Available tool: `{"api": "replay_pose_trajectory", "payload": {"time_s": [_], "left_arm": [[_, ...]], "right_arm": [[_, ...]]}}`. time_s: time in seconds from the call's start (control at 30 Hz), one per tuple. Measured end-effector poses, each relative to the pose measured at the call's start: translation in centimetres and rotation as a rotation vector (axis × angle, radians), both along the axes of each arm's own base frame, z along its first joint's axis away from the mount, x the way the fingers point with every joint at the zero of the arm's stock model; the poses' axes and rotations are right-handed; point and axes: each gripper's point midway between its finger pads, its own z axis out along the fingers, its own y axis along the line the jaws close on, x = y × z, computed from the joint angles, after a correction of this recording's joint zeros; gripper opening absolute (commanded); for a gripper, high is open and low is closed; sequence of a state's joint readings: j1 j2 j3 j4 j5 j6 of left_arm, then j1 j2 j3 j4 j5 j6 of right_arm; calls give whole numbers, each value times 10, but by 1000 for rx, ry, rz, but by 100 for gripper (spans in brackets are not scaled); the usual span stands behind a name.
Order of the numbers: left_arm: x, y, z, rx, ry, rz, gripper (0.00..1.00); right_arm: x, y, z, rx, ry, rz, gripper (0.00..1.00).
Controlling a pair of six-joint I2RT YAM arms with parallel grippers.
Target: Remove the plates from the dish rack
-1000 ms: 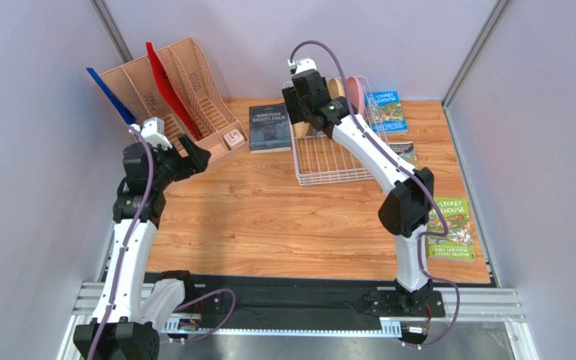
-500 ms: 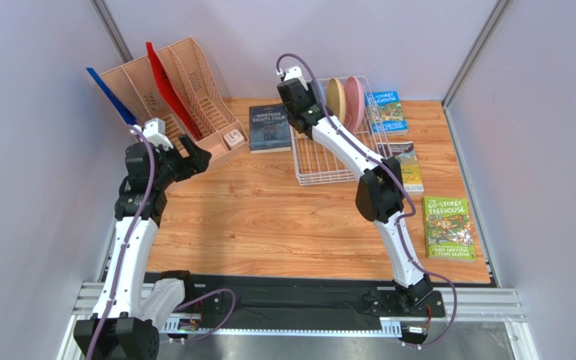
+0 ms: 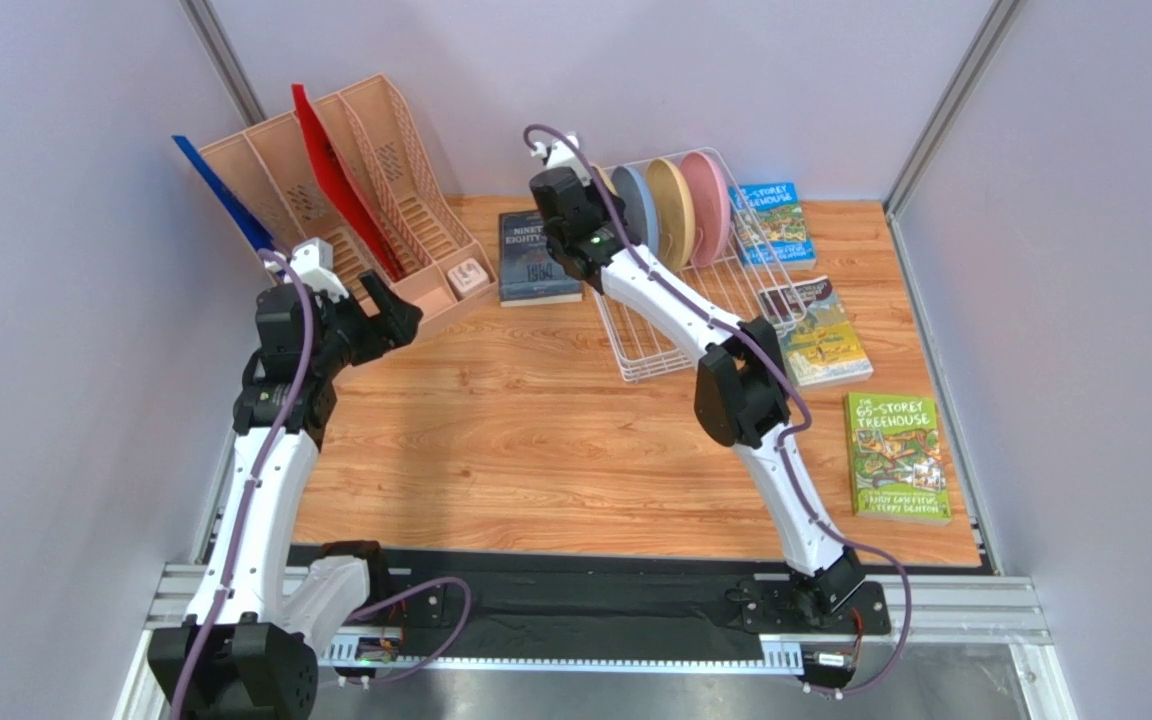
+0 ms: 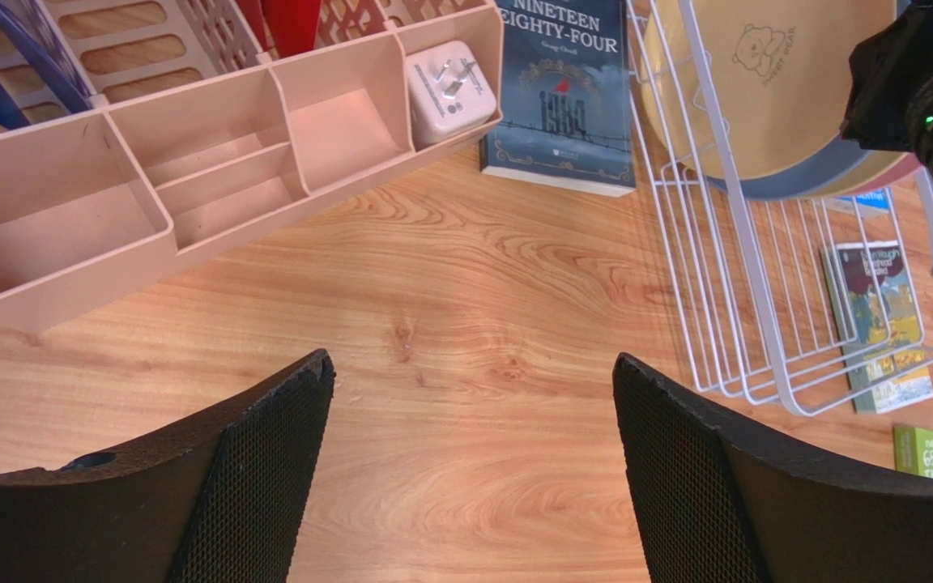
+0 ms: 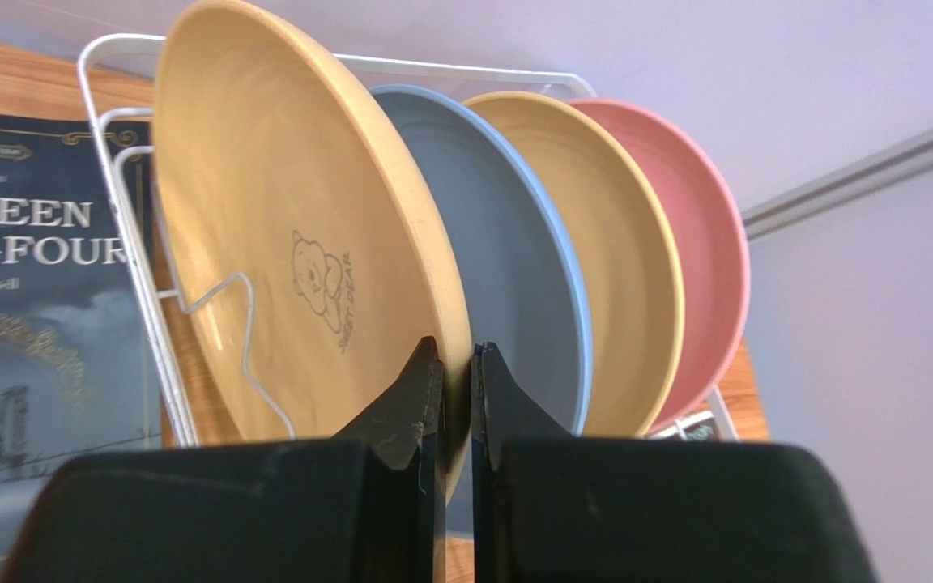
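left jaws: wide open, empty, desk (image 4: 459, 304) below them, unmoved. right jaws: nearly closed, pinching yellow plate (image 5: 277, 243) rim; three more plates (image 5: 520, 279) behind it in rack (image 4: 727, 304). vs a second ago: right arm (image 3: 657, 293) swung left, rack dragged askew. plate probably snagging, none unloaded yet.

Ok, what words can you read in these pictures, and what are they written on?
"NINETEEN EIGHTY-FOUR": on the dark book.
"65-STOREY TREEHOUSE": on the green book.
"STOREY TREEHOUSE": on the blue book; its number is too blurred to read.
Tiny writing beside the bear drawing on the pale yellow plate: too small to read.
Cover of the yellowish book: too blurred to read.
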State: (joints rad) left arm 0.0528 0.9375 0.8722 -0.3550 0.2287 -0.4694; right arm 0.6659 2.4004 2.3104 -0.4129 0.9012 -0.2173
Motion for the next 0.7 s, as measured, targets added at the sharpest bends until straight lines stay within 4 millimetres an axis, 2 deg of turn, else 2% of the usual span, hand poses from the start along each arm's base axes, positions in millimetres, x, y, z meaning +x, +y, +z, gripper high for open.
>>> {"api": "replay_pose_trajectory", "payload": {"time_s": [0.17, 0.5, 0.7], "left_arm": [[2, 1, -4, 2, 13, 6, 90], [6, 1, -16, -1, 54, 4, 89], [5, -3, -15, -12, 51, -19, 88]], "right_arm": [[-2, 1, 5, -128, -73, -77, 0], [-2, -13, 50, -192, -253, -204, 0], [-21, -29, 72, -218, -272, -244, 0]]}}
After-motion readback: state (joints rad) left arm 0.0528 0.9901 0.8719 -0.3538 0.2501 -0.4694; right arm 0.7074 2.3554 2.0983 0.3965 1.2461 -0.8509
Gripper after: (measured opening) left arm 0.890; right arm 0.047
